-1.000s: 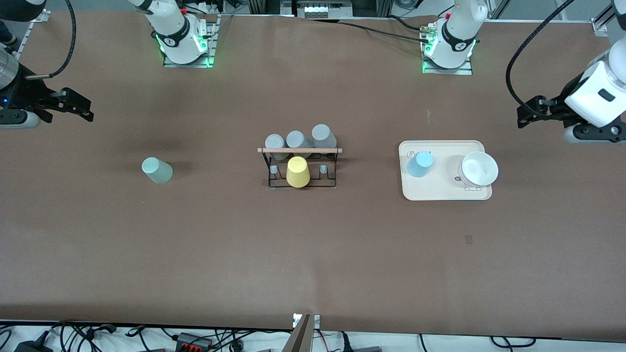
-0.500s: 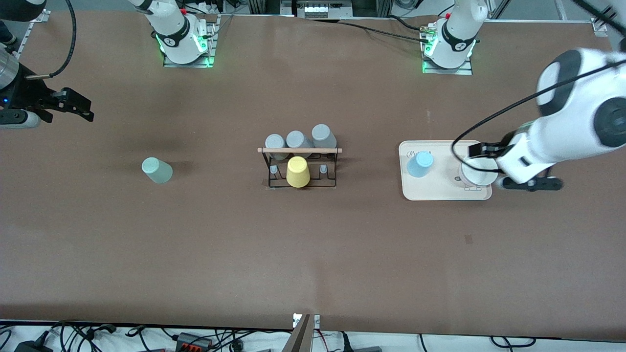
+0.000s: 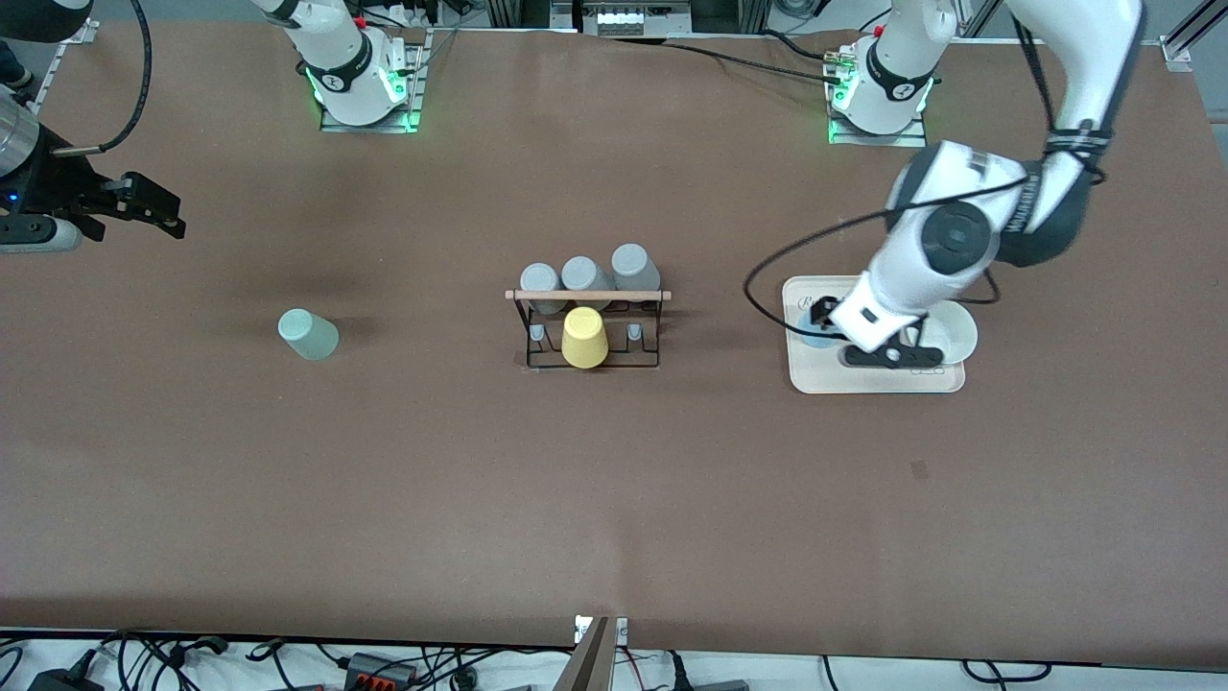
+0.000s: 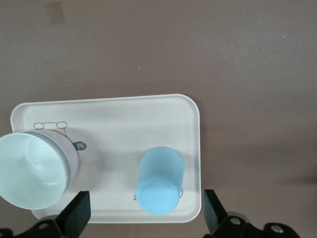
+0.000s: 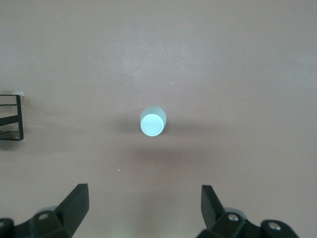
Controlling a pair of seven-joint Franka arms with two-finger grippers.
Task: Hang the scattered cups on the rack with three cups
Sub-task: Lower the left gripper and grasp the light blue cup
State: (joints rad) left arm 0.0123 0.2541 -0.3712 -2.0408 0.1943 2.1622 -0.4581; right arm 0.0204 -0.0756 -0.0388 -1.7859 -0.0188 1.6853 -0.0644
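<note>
The pale mint-green cup [image 3: 307, 334] stands alone on the table toward the right arm's end; it also shows in the right wrist view [image 5: 152, 122]. The light blue cup [image 3: 811, 338] stands on the cream tray [image 3: 863, 379], partly hidden by the left hand. My left gripper [image 3: 823, 324] hangs open over it, and in the left wrist view the cup [image 4: 159, 181] sits between my gripper's [image 4: 146, 196] spread fingers. My right gripper [image 3: 158, 209] is open and empty, waiting over bare table at the right arm's end. The black wire rack [image 3: 590, 326] with a wooden rod stands mid-table.
A yellow cup [image 3: 583, 338] and three grey cups [image 3: 580, 274] sit on the rack. A white bowl [image 3: 955, 331] stands on the tray beside the blue cup, also seen in the left wrist view [image 4: 32, 168]. The rack's corner [image 5: 12, 119] shows in the right wrist view.
My left arm has swung in from the left arm's end of the table to over the tray and the blue cup. The right arm and all cups have not moved.
</note>
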